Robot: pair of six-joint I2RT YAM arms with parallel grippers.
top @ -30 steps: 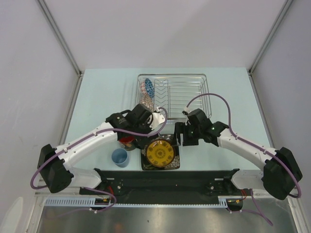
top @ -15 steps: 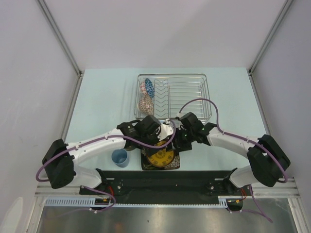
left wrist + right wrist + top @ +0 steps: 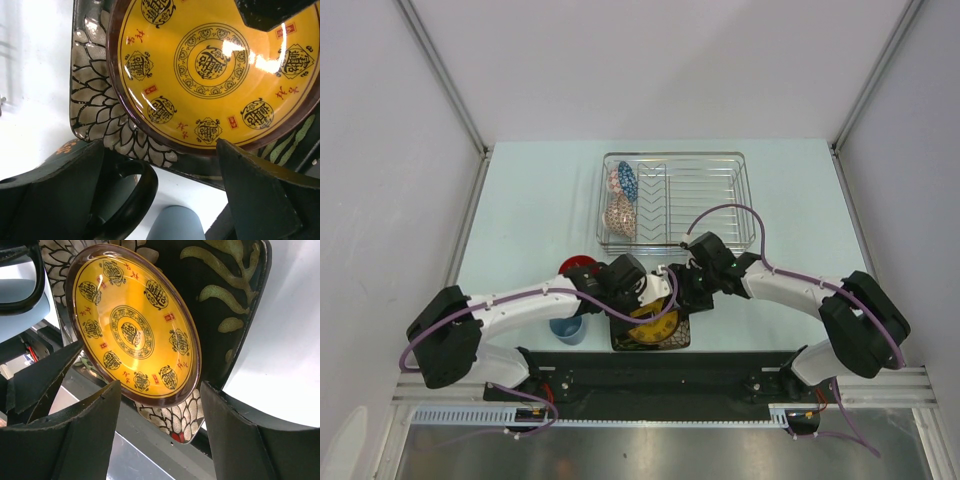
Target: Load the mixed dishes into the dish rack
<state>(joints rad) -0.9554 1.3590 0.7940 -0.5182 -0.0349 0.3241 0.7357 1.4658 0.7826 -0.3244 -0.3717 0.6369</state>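
The yellow round patterned plate (image 3: 650, 318) lies on the dark square plate (image 3: 620, 338) at the near edge of the table. My left gripper (image 3: 655, 303) is open just over the plates' left edge; the left wrist view shows the yellow plate (image 3: 215, 65), the dark plate (image 3: 97, 115), the black mug's handle (image 3: 142, 187) and the light-blue cup (image 3: 175, 222). My right gripper (image 3: 678, 292) is open, its jaws either side of the yellow plate's rim (image 3: 135, 330). The black mug (image 3: 578, 268) stands left of my left wrist. Two patterned bowls (image 3: 621, 197) stand on edge in the dish rack (image 3: 700, 200).
The light-blue cup (image 3: 564, 329) stands partly under my left arm, near the black front rail (image 3: 660, 365). The two grippers are very close together over the plates. The rack's right part holds nothing.
Both grippers have come down and inward to the stacked plates at the near edge. My left arm has moved off the mug and now partly covers the light-blue cup.
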